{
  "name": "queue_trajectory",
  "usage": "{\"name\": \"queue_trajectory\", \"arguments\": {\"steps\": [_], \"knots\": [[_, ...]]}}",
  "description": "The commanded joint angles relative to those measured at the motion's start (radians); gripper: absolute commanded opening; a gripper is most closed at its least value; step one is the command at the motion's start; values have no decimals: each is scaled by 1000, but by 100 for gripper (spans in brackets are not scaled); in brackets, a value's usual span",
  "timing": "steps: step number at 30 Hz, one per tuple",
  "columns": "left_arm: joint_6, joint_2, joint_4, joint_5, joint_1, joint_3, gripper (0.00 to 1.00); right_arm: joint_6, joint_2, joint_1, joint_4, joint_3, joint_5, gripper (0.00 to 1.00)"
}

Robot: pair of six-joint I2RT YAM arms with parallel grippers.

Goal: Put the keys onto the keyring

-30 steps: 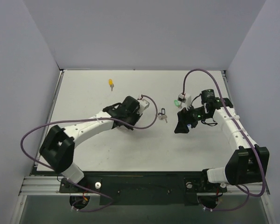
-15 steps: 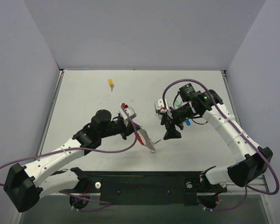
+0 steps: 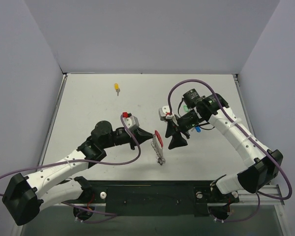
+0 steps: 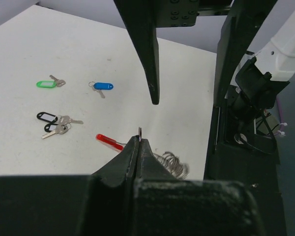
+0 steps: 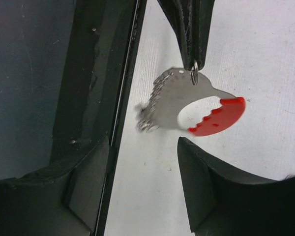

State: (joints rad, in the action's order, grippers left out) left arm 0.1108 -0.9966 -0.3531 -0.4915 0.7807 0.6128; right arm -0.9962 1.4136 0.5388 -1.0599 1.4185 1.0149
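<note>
Since a second ago both arms have risen over the middle of the surface point(image 3: 88, 113). Back then the left arm was lower, and it still reaches rightward from the near left. The right pincer point(image 5: 143, 141) has come leftward to face it. We see the left pincer point(image 3: 150, 137) closed tight, its tips pinching the small loop at the top of the keyring point(image 5: 173, 93), which hangs from them near the centre of the scene. In the right wrist view the keyring's red arc point(image 5: 219, 119) curves out to the right. Its small silver pieces point(image 5: 147, 117) bunch, blurred, at the opposite end. We see the right pincer with its jaws well apart and nothing between them. The keyring sits just beyond its fingertips and touches neither. The keys lie flat on the surface. From the left wrist we see the blue key point(image 4: 102, 86) and the green key point(image 4: 45, 84) side by side but apart, and the black keys point(image 4: 51, 122) lie together a little closer to the left pincer. From above, the blue key shows just right of the right pincer. The yellow key point(image 3: 117, 88) lies alone at the far side, left of centre, well apart from the rest.
</note>
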Motion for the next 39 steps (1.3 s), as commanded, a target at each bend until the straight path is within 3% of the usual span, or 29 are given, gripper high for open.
{"name": "queue_trajectory", "arguments": {"steps": [1,16,30,39], "knots": [[26,-17,-93,-59,15,8,0,-9,12,12,-37,33,19,53],[98,-106,-168,-78,58,7,0,80,45,70,57,36,-111,51],[168,-128,-253,-70,66,-31,0,70,68,93,55,46,-76,25],[182,-128,-274,-61,66,-42,0,59,85,113,51,39,-42,20]]}}
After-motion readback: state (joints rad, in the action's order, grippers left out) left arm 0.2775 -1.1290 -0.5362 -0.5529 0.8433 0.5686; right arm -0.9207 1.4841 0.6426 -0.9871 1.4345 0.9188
